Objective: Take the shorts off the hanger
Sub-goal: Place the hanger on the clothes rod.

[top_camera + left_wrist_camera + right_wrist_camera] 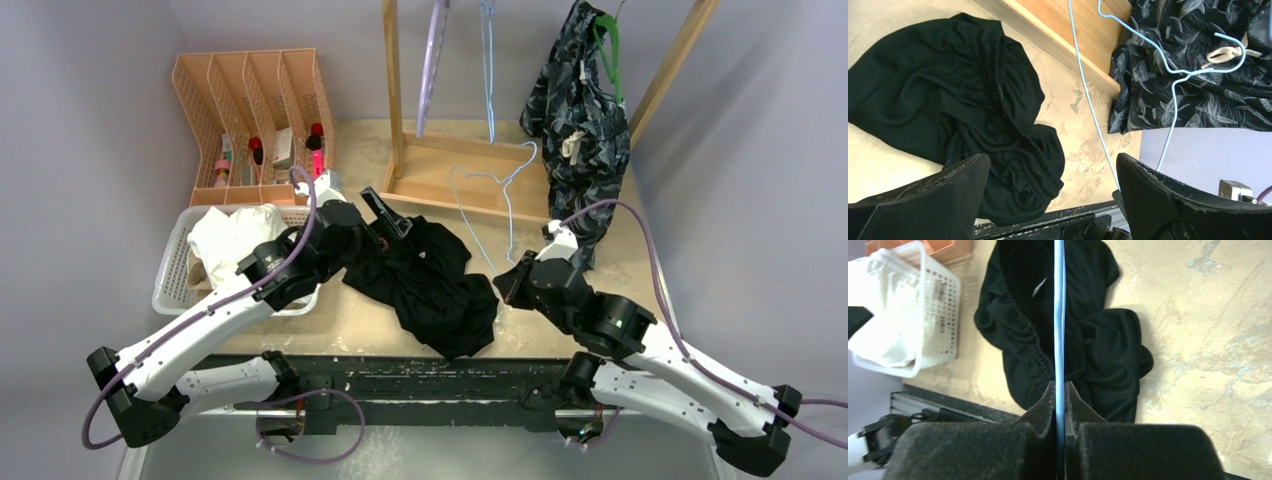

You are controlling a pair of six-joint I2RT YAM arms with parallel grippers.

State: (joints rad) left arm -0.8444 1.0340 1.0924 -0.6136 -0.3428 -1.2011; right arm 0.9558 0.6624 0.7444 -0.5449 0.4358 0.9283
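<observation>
While the patterned shorts point(580, 120) hang unremoved, we find the black shorts point(430, 285) off, on the bench point(360, 330); the right end effector point(1060, 390) grips the bare hanger point(1059, 315), and the left end effector point(1052, 160) is open.

- On the table point(360, 325), centre, crumpled shorts point(430, 285) are spread in front of the rack point(430, 180).
- A basket point(172, 270) is set to their left, with more shorts point(235, 235) piled in it.
- An organiser point(250, 110) is stood behind the basket.
- At the rack's right end, hung shorts point(580, 130) are draped.
- A wire hanger point(1059, 315) is held up by the right end effector, right of the crumpled shorts.
</observation>
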